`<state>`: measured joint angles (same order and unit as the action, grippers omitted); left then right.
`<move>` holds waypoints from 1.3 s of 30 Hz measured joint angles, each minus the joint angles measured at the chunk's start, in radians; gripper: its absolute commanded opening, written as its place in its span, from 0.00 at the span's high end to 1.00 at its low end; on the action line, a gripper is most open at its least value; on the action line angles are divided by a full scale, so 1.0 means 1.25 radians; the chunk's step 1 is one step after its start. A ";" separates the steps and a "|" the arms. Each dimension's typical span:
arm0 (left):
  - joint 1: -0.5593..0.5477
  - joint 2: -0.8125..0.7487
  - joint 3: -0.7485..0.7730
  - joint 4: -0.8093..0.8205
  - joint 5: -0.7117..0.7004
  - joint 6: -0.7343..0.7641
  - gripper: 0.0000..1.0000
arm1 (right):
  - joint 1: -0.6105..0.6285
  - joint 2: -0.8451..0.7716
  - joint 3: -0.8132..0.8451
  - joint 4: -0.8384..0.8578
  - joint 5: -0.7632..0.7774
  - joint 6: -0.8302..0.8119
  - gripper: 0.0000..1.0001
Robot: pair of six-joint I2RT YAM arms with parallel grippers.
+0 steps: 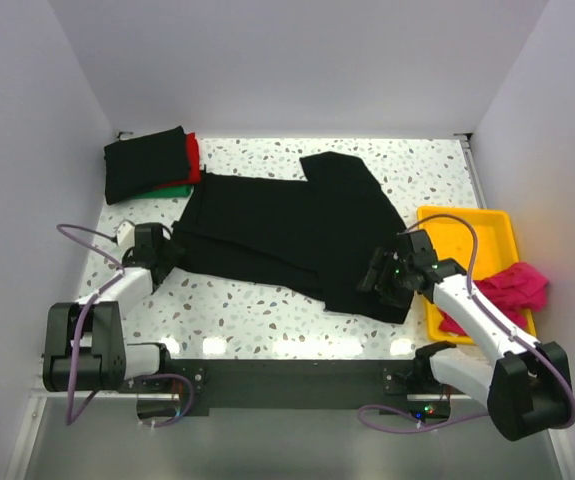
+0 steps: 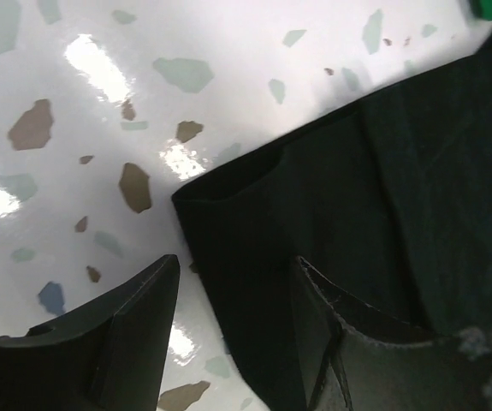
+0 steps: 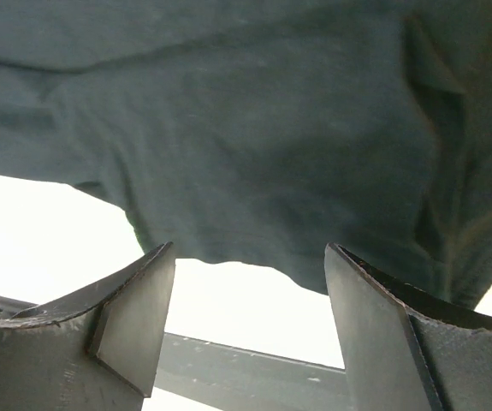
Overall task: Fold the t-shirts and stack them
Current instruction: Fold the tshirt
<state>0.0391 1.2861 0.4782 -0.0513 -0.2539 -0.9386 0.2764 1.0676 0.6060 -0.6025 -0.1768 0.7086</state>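
Speckled table (image 1: 267, 320): two black t-shirts (image 1: 277, 230), one red (image 1: 193, 158), one green (image 1: 172, 190), one pink (image 1: 517, 285); left pincer (image 2: 235, 282), right pincer (image 3: 250, 257) agape.

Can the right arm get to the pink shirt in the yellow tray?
Probably yes. The pink shirt lies uncovered in the yellow tray, right beside the right arm, with nothing between them. The right tool is open and empty at the black shirt's near edge.

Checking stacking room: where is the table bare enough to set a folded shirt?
Bare table along the near edge in front of the black shirt, and at the far right behind the yellow tray. Crowded: centre, far-left folded pile, tray side.
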 measured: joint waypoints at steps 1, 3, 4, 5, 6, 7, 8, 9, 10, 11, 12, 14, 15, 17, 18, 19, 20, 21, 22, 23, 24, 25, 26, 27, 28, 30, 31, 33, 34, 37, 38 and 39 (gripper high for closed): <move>0.000 0.000 -0.008 0.023 0.008 -0.001 0.41 | 0.000 -0.005 -0.011 0.000 0.005 0.004 0.27; 0.000 0.000 -0.023 0.062 0.020 -0.003 0.42 | 0.000 -0.023 -0.036 -0.005 0.013 0.012 0.27; 0.000 0.000 -0.028 0.077 0.026 -0.003 0.42 | 0.000 -0.035 -0.048 -0.010 0.017 0.018 0.27; 0.000 0.000 -0.032 0.086 0.032 -0.003 0.42 | 0.000 -0.049 -0.059 -0.014 0.021 0.025 0.27; 0.000 -0.001 -0.036 0.097 0.037 -0.003 0.42 | 0.000 -0.067 -0.069 -0.020 0.023 0.032 0.29; 0.000 -0.003 -0.042 0.107 0.040 -0.003 0.42 | 0.000 -0.082 -0.077 -0.026 0.025 0.038 0.30; 0.000 -0.008 -0.049 0.115 0.044 -0.003 0.42 | 0.000 -0.103 -0.083 -0.034 0.029 0.049 0.30; 0.000 -0.012 -0.056 0.124 0.046 -0.002 0.42 | 0.000 -0.125 -0.087 -0.045 0.035 0.059 0.30; 0.000 -0.016 -0.062 0.130 0.048 -0.002 0.42 | 0.000 -0.146 -0.089 -0.059 0.044 0.070 0.30; 0.000 -0.019 -0.067 0.135 0.048 -0.002 0.42 | 0.000 -0.163 -0.089 -0.069 0.046 0.079 0.30; 0.000 -0.021 -0.067 0.136 0.049 -0.002 0.42 | 0.000 -0.181 -0.089 -0.081 0.051 0.089 0.31; 0.000 -0.026 -0.073 0.141 0.051 0.000 0.42 | 0.001 -0.203 -0.089 -0.103 0.065 0.103 0.31; 0.000 -0.035 -0.082 0.146 0.054 0.001 0.42 | 0.000 -0.209 -0.089 -0.117 0.069 0.110 0.31; 0.000 -0.062 -0.102 0.150 0.058 0.005 0.39 | 0.001 -0.217 -0.087 -0.145 0.082 0.117 0.37; 0.000 -0.094 -0.114 0.151 0.058 0.006 0.39 | 0.001 -0.221 -0.081 -0.171 0.091 0.123 0.37; 0.000 -0.103 -0.115 0.153 0.058 0.008 0.39 | 0.001 -0.222 -0.080 -0.175 0.092 0.125 0.38; 0.000 -0.108 -0.115 0.154 0.057 0.011 0.37 | 0.001 -0.222 -0.080 -0.177 0.092 0.128 0.38; 0.000 -0.113 -0.115 0.155 0.058 0.012 0.37 | 0.001 -0.220 -0.080 -0.179 0.090 0.130 0.38; 0.000 -0.114 -0.115 0.158 0.058 0.012 0.36 | 0.001 -0.218 -0.080 -0.178 0.088 0.131 0.38; 0.000 -0.114 -0.116 0.164 0.058 0.013 0.36 | 0.002 -0.210 -0.081 -0.177 0.085 0.132 0.38; 0.000 -0.114 -0.117 0.170 0.060 0.013 0.36 | 0.005 -0.203 -0.083 -0.176 0.085 0.133 0.38; 0.000 -0.111 -0.118 0.178 0.063 0.013 0.36 | 0.006 -0.194 -0.085 -0.176 0.084 0.134 0.38; 0.000 -0.107 -0.118 0.185 0.066 0.013 0.36 | 0.009 -0.187 -0.086 -0.177 0.084 0.134 0.38; 0.000 -0.101 -0.119 0.193 0.070 0.013 0.36 | 0.010 -0.182 -0.088 -0.177 0.084 0.135 0.38; 0.000 -0.092 -0.119 0.200 0.073 0.013 0.36 | 0.012 -0.180 -0.088 -0.177 0.084 0.136 0.38; 0.000 -0.075 -0.119 0.213 0.076 0.014 0.36 | 0.015 -0.179 -0.088 -0.176 0.085 0.139 0.38; 0.000 -0.066 -0.119 0.219 0.077 0.014 0.36 | 0.016 -0.178 -0.088 -0.176 0.085 0.139 0.38; 0.000 -0.053 -0.119 0.225 0.078 0.015 0.37 | 0.016 -0.169 -0.088 -0.175 0.086 0.140 0.38; 0.000 -0.048 -0.119 0.229 0.078 0.015 0.38 | 0.016 -0.160 -0.088 -0.173 0.086 0.140 0.38; 0.000 -0.038 -0.119 0.241 0.078 0.019 0.43 | 0.016 -0.126 -0.099 -0.150 0.086 0.146 0.38; 0.000 -0.036 -0.119 0.242 0.076 0.022 0.44 | 0.018 -0.115 -0.106 -0.144 0.087 0.148 0.38; 0.000 -0.033 -0.119 0.244 0.074 0.027 0.45 | 0.018 -0.108 -0.112 -0.137 0.088 0.150 0.38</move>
<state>0.0387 1.2446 0.3290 0.2539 -0.1608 -0.9054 0.2993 0.9329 0.4660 -0.7742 -0.0669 0.8963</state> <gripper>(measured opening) 0.570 0.621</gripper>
